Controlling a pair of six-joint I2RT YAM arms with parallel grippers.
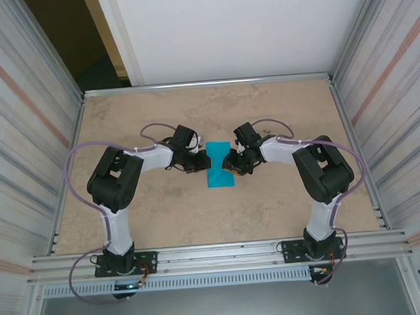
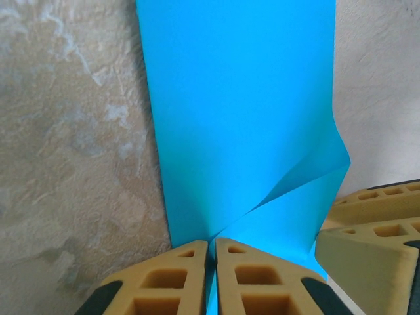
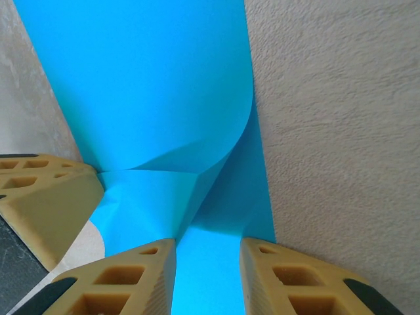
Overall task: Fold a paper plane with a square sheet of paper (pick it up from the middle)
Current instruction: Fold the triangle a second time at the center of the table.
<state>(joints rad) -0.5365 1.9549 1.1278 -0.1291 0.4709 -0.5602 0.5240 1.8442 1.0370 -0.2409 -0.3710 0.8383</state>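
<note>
Looks like mid-pickup: left gripper [image 2: 211, 244] at 9 o'clock pinches paper [image 1: 218, 168]; right gripper [image 3: 207, 244] at 3 o'clock straddles it, jaws spread. Next: right must close.

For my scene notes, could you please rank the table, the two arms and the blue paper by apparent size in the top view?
1. table: largest by far.
2. left arm and right arm: look alike, so unranked; both sit nearer the camera than the paper.
3. square sheet of paper: smallest.

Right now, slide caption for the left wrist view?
Left end effector shut on the square sheet of paper, which buckles beside the grip.
</note>
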